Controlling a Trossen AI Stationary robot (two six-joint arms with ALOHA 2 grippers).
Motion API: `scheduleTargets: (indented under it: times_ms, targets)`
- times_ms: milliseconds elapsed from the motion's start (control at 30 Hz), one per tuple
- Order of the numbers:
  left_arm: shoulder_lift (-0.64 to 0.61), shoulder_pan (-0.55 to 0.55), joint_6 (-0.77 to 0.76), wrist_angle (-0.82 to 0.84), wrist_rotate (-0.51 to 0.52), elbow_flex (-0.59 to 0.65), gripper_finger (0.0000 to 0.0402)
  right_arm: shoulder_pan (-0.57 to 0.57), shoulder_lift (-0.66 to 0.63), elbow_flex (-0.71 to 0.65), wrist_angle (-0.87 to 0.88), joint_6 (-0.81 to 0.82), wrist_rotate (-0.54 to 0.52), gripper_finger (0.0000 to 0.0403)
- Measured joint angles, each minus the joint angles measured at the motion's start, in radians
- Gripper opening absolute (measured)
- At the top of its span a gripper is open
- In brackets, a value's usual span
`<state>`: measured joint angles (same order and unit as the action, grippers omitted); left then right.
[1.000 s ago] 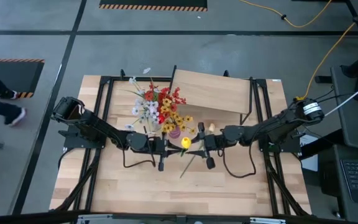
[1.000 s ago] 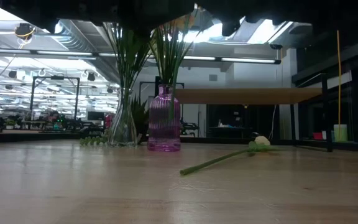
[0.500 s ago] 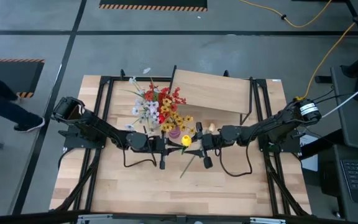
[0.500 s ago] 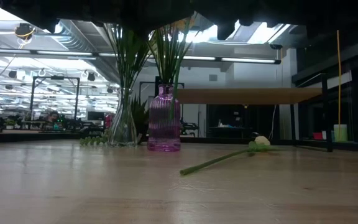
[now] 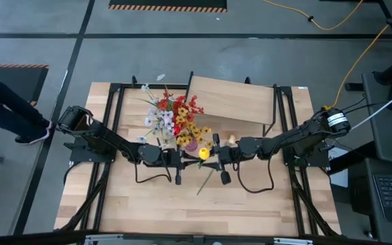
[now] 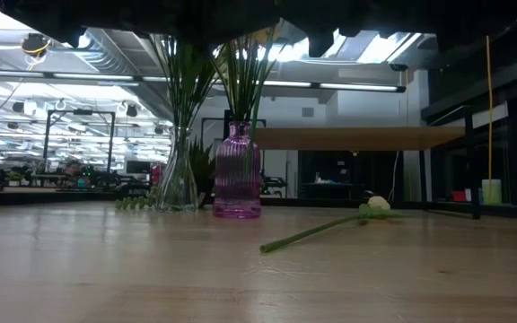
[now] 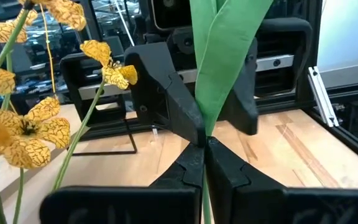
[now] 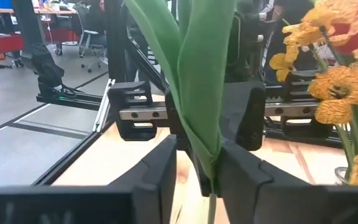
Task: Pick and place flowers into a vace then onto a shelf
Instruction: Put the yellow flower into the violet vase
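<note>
A yellow flower (image 5: 203,155) with long green leaves (image 7: 219,56) stands upright in the air over the table's middle. My left gripper (image 5: 193,158) is shut on it from the left, and my right gripper (image 5: 211,156) closes on it from the right. Behind it a pink vase (image 6: 238,175) and a clear glass vase (image 6: 179,179) each hold flowers (image 5: 172,116). A cream-headed flower (image 6: 330,229) lies flat on the table. The shelf (image 5: 230,99) stands at the far side. My left gripper pinches the flower's green stem (image 7: 205,134) between its two fingers, right where the leaves fan out. The fingers lie level, coming from the table's left, across the stem. The flower is upright and clear of the table. My right gripper has its two fingers (image 8: 238,171) on either side of the folded leaf base (image 8: 205,155), level, from the table's right. The leaf fills the gap between them and rises upright above the fingers.
The vases stand just beyond the held flower, with yellow blossoms (image 7: 23,124) close to my left gripper. The shelf's black legs (image 6: 472,170) stand at the far right. Bare wood (image 5: 182,204) lies toward the near edge. A person (image 5: 5,109) stands off the table's left.
My right gripper has edged a little toward the table's left, closer to the yellow flower held by my left gripper. The flower and the vases stay where they were.
</note>
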<state>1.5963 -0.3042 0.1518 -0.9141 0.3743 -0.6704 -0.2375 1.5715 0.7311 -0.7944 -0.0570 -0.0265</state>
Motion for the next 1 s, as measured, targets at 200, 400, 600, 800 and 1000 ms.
scheduleTargets:
  times_ms: [200, 400, 600, 800, 1000]
  targets:
    - [0.000, 0.000, -0.004, -0.001, -0.004, 0.000, 0.0002, 0.000, 0.000, 0.000, 0.004, -0.030, -0.003, 0.0051]
    - [0.000, -0.013, -0.007, -0.001, 0.003, 0.000, 0.0006, -0.001, 0.000, 0.000, 0.004, -0.053, -0.001, 0.0012]
    - [-0.002, -0.069, -0.007, 0.018, 0.104, 0.000, 0.0037, -0.003, -0.025, -0.001, 0.023, -0.070, 0.010, 0.0007]
    - [-0.002, -0.180, -0.008, 0.033, 0.283, 0.000, 0.0080, -0.005, -0.064, -0.002, 0.026, -0.109, 0.009, 0.0006]
    - [-0.017, -0.304, -0.046, 0.075, 0.454, 0.000, 0.0096, -0.006, -0.072, -0.002, 0.011, -0.196, -0.012, 0.0006]
